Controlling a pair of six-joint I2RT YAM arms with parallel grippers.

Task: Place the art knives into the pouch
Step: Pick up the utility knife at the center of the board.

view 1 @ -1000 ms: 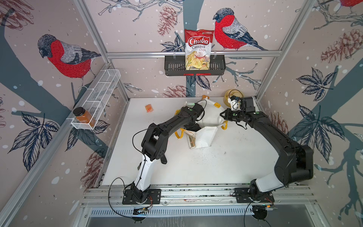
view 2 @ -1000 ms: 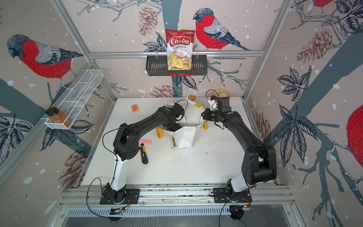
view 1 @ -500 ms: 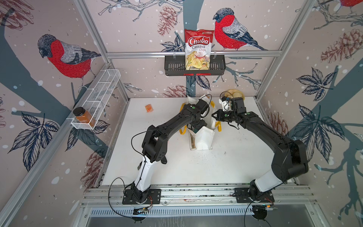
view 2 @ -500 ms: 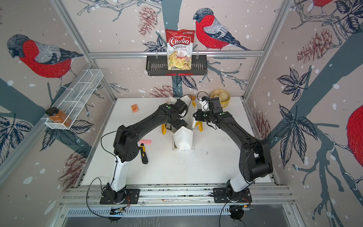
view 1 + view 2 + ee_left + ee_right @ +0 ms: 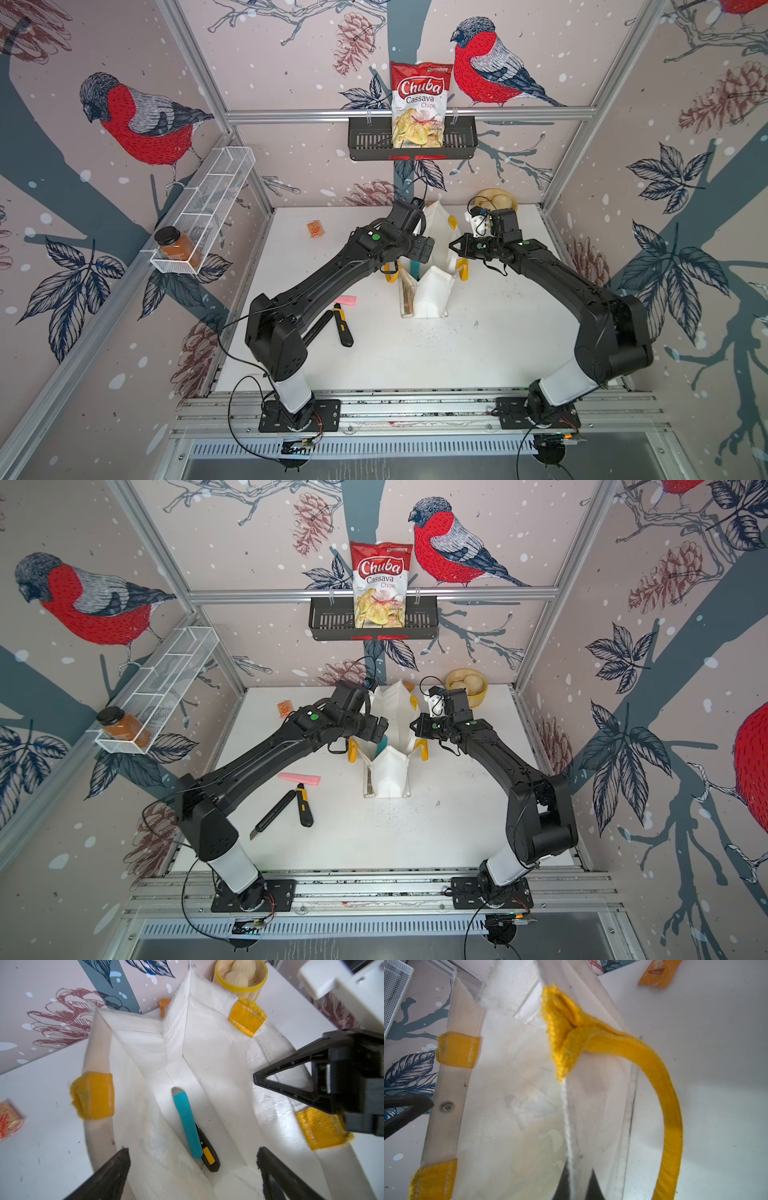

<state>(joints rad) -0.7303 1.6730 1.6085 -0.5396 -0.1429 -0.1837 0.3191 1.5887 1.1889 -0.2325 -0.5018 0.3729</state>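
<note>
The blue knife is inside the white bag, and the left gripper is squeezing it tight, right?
Not quite. The teal knife does lie inside the white pouch, but the left gripper is open above it, not gripping it. The left wrist view shows this.

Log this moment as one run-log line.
left gripper: open above pouch | right gripper: shut on pouch rim | teal art knife: inside pouch, beside black-yellow knife | three knives on table

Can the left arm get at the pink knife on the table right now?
Probably yes. The left gripper is open and empty above the pouch; the pink knife lies uncovered on the table beside that arm's forearm, nothing on top.
</note>
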